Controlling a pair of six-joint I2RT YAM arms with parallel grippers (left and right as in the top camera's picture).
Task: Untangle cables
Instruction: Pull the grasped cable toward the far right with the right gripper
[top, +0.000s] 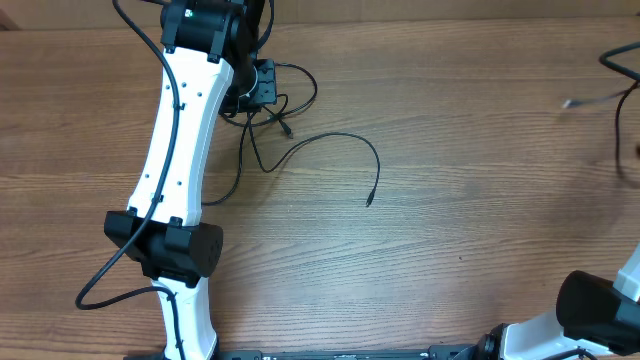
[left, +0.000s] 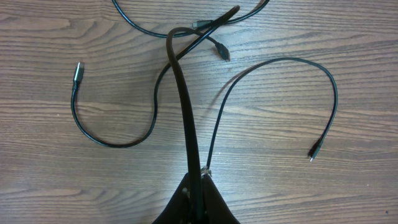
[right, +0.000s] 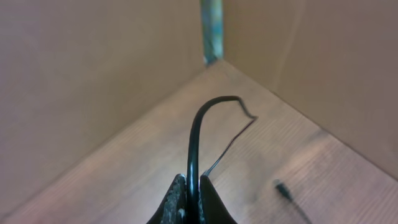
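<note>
Several thin black cables (top: 268, 112) lie crossed in loose loops on the wooden table at the back left. One strand curves right and ends in a small plug (top: 369, 201). My left gripper (top: 252, 84) sits over the tangle. In the left wrist view it (left: 198, 182) is shut on a black cable (left: 181, 87) that rises over the crossing; loose plug ends (left: 78, 70) (left: 314, 151) lie to either side. My right gripper (right: 193, 185) is shut on another black cable (right: 198, 127) that arches up ahead of it. That cable (top: 622, 70) shows at the overhead's right edge.
The left arm (top: 180, 130) stretches from the front left to the back. The right arm's base (top: 590, 310) is at the front right. A loose plug (top: 567, 103) lies at the far right, and a plug tip (right: 283, 190) shows near the right gripper. Brown walls (right: 93, 74) meet in a corner.
</note>
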